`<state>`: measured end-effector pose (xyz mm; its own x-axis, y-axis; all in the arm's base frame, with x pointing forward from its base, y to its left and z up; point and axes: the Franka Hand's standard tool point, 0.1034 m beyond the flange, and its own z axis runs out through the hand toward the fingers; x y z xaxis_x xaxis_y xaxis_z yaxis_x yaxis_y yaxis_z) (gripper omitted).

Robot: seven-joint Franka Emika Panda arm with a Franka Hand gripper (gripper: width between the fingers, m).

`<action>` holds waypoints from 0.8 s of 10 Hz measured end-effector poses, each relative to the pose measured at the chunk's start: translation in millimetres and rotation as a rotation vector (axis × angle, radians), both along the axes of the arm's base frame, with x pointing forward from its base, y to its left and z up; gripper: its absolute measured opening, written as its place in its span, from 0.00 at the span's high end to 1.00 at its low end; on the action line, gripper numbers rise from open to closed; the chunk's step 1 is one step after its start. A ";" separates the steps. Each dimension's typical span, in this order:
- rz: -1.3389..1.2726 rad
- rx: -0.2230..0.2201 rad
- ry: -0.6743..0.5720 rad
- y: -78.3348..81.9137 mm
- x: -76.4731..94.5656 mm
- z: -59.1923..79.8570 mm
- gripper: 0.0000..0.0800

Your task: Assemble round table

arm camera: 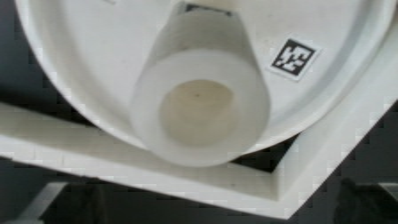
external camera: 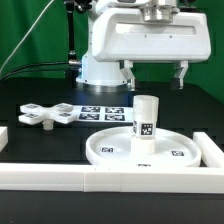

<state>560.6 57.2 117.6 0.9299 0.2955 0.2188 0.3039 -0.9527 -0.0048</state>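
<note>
By my reckoning the job is about halfway. The short cylinder leg (external camera: 146, 120) stands upright at the middle of the rimmed round disc (external camera: 97, 146), which lies on the desk (external camera: 35, 92) in the corner of the white bars (external camera: 100, 180). I cannot tell whether it is fully seated. The cross-shaped foot (external camera: 45, 116) lies apart toward the exterior view's left, beside the marker board (external camera: 105, 111), not yet fitted. The gripper (external camera: 155, 72) hangs above the leg, fingers spread wide, holding nothing. I judge 1 of 2 joints begun.
</note>
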 end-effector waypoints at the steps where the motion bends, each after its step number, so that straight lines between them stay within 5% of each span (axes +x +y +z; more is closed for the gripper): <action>1: -0.003 0.005 0.084 5.3 -2.8 0.3 0.19; 3: 0.030 -0.024 0.206 5.4 -3.1 0.5 0.19; 6: 0.074 -0.047 0.158 -17.7 3.2 -3.1 0.19; 8: 0.065 -0.039 0.161 -19.4 -1.5 -7.7 0.19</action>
<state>559.0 37.8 109.9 0.9306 0.3618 0.0556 0.3634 -0.9314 -0.0214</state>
